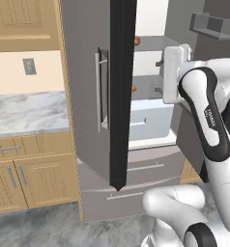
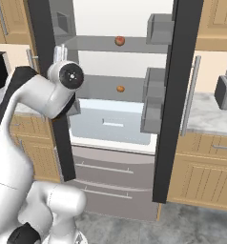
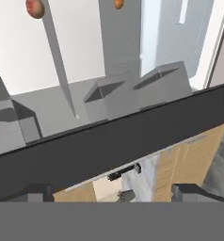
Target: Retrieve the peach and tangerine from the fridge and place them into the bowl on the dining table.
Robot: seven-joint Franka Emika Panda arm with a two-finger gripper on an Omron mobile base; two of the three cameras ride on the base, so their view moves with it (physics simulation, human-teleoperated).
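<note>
We face the fridge [image 2: 113,167], a tall grey steel unit with both upper doors swung wide and two closed drawers below. In the right base view its white interior lies between the two dark door edges, and the right door [image 2: 175,100] carries grey bins on its inner side. In the left base view the left door [image 1: 95,96] stands open toward us, its vertical bar handle on the grey face. A marble tabletop [image 1: 27,112] over wooden cabinets runs to the left of the fridge there, and another tabletop [image 2: 206,116] with a toaster [image 2: 226,93] sits to its right in the right base view. Inside, a pale blue drawer [image 2: 110,125] fills the bottom of the upper compartment under two grey shelves.

Our white arm [image 1: 206,111] rises in front of the opening, its hand level with the shelves and outside the cavity. The claw [image 3: 114,192] shows in the hand view as two dark tips far apart at the bottom edge, so it stands spread wide with nothing between the tips. That view is rolled and looks across a dark door edge toward the door bins.

The peach [image 2: 119,41] rests on the upper shelf, reddish-pink. The tangerine [image 2: 120,88] lies on the shelf below it, plain orange, almost directly under the peach. Both fruits sit well apart from the claw.
</note>
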